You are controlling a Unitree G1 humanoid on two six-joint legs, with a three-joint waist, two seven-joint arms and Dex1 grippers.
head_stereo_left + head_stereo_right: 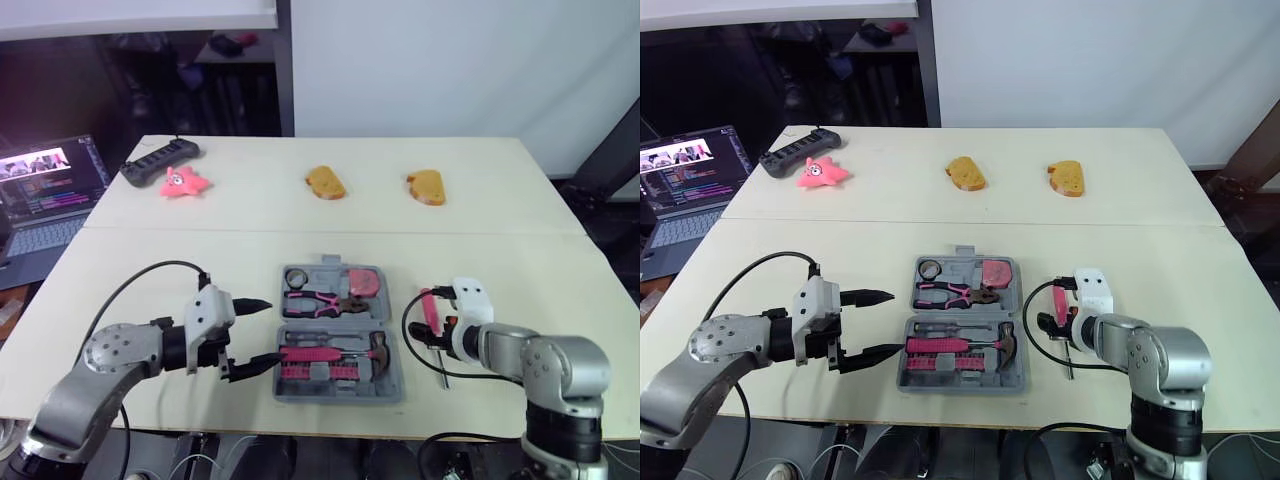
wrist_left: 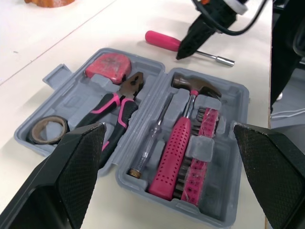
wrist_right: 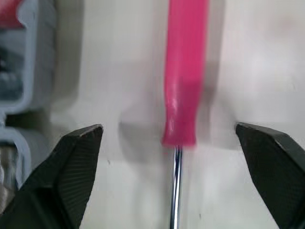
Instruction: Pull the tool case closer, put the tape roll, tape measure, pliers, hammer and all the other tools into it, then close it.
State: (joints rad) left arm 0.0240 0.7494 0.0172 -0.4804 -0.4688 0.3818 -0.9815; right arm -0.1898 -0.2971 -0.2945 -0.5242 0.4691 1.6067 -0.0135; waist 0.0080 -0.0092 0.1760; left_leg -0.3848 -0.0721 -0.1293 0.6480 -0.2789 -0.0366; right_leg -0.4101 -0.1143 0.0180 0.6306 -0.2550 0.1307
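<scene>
The grey tool case [image 1: 392, 378] lies open near the table's front edge. In it sit a tape roll [image 1: 294, 276], a pink tape measure [image 1: 362, 282], pink pliers [image 1: 318, 302], a pink hammer [image 1: 335, 352] and a slim screwdriver [image 2: 151, 143]. My left gripper [image 1: 268, 332] is open at the case's left edge, its fingers pointing at the case with nothing between them. On the table right of the case lies a pink-handled screwdriver [image 1: 429, 312]. My right gripper [image 3: 167, 128] hangs open just over it, one finger on each side of the handle [image 3: 183, 86].
At the table's far side lie a pink star toy [image 1: 183, 183], a black bar-shaped device [image 1: 160, 157] and two bread pieces [image 1: 325, 182] [image 1: 426, 186]. An open laptop [image 1: 45, 190] stands beyond the table's left edge.
</scene>
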